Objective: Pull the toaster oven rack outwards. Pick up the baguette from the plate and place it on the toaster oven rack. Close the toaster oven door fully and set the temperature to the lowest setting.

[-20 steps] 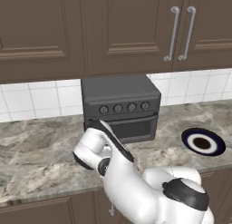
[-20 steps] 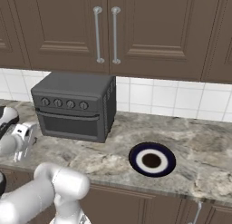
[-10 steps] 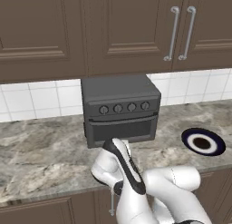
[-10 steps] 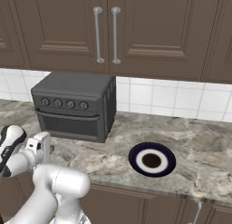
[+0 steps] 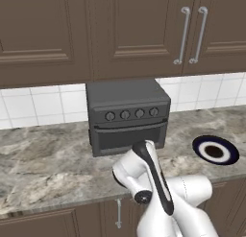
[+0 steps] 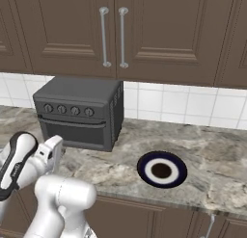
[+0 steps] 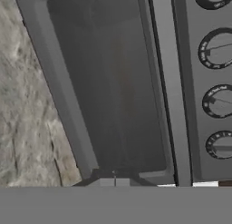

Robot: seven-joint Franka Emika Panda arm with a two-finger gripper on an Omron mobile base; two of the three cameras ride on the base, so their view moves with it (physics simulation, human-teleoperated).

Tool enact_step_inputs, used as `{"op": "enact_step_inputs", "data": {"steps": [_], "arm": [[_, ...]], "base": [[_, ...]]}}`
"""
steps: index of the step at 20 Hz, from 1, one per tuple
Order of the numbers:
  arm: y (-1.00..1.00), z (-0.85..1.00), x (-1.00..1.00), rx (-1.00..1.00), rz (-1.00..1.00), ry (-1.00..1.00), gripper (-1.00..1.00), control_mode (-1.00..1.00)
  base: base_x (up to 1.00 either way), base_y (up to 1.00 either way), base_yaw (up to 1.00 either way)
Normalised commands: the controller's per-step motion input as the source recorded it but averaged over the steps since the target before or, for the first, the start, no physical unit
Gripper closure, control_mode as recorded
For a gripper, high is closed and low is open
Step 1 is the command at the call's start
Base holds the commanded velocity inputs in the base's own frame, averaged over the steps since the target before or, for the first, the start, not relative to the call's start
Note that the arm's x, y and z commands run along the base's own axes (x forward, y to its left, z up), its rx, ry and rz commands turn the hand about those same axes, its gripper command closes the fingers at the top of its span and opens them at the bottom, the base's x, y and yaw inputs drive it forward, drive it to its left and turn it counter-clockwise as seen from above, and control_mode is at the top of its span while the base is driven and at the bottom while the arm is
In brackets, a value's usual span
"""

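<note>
The toaster oven (image 5: 127, 99) stands against the tiled wall, and its door (image 5: 127, 136) is closed upright below the four knobs (image 5: 132, 113). The rack is hidden behind the door, and the baguette is out of view. To the right lies the plate (image 5: 199, 146), bare on top, also in the right base view (image 6: 144, 165). My gripper (image 7: 114, 183) is shut on nothing and points at the door (image 7: 108, 82) from close range, low in front of the oven's left half (image 6: 54, 144). The hand view is rolled, so the knobs (image 7: 217, 100) run down its right side.
The marbled counter (image 5: 43, 169) stretches left of the oven and between oven and plate. Brown upper cabinets with two bar handles (image 5: 192, 34) hang above. My own white arm (image 5: 158, 197) rises in front of the counter edge, with lower cabinet doors below.
My arm has shifted a little right along the oven front. The hand now faces the door closely. The gripper stays shut; oven and plate have not moved.
</note>
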Motion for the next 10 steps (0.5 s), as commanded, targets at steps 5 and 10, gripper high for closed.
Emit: {"op": "enact_step_inputs", "data": {"steps": [5, 10], "arm": [[-1.00, 1.00, 0.04, 0.11, 0.00, 0.08, 1.00, -1.00], [-1.00, 0.99, 0.08, 0.25, 0.04, 0.13, 1.00, -1.00]], "base": [[0.00, 0.00, 0.00], [0.00, 0.00, 0.00]]}}
